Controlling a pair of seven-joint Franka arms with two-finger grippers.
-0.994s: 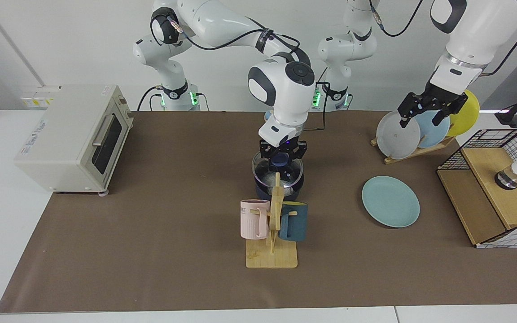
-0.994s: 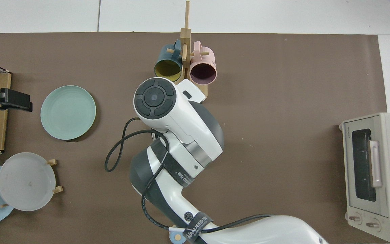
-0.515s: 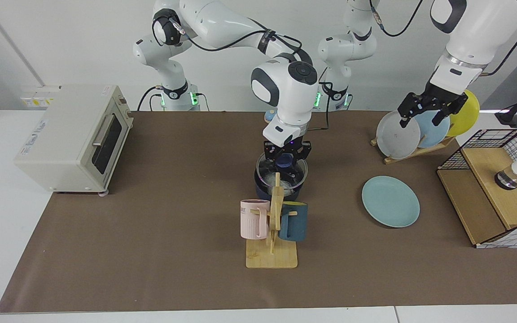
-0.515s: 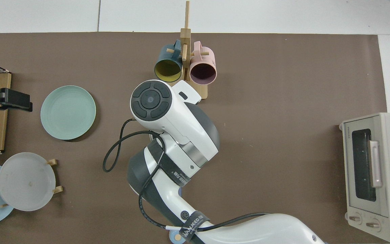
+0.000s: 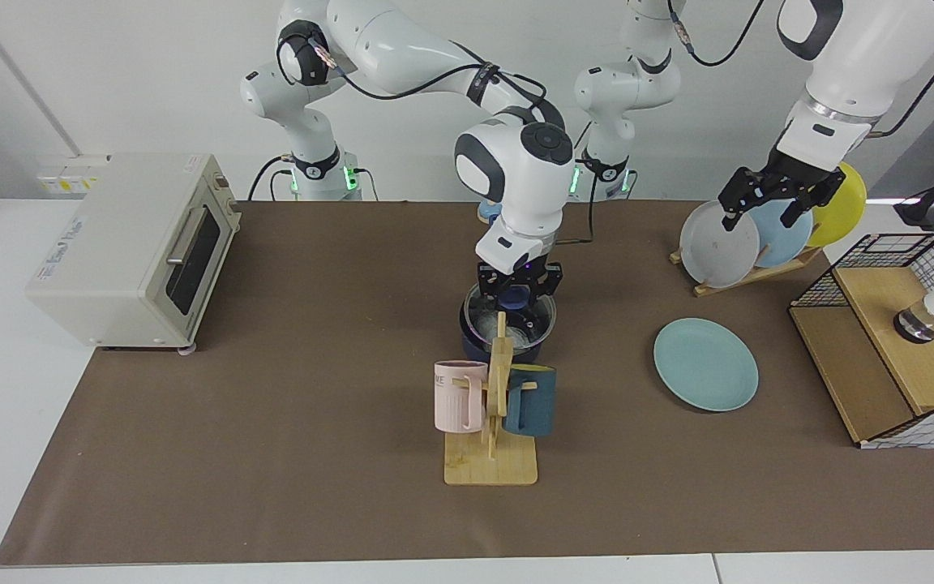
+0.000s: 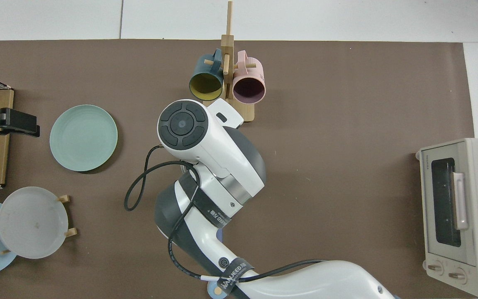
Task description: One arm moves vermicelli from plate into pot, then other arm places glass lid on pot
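A glass lid (image 5: 509, 323) with a blue knob sits level over the dark navy pot (image 5: 472, 345), just behind the mug stand. My right gripper (image 5: 518, 285) comes straight down from above and is shut on the glass lid's knob. In the top view the right arm's wrist (image 6: 182, 123) hides both pot and lid; only the pale-blue tip of the pot's handle (image 6: 215, 291) shows. The teal plate (image 5: 705, 363) (image 6: 83, 138) lies bare on the mat. No vermicelli can be made out. My left gripper (image 5: 769, 209) waits open, high up by the plate rack.
A wooden mug stand (image 5: 493, 422) with a pink mug (image 5: 459, 396) and a dark teal mug (image 5: 532, 399) stands right in front of the pot. A plate rack (image 5: 747, 272), a wire-and-wood box (image 5: 897, 341) and a toaster oven (image 5: 130, 247) line the sides.
My right gripper has carried the lid slightly toward the facing view's right and lowered it onto the pot. The left arm has not moved.
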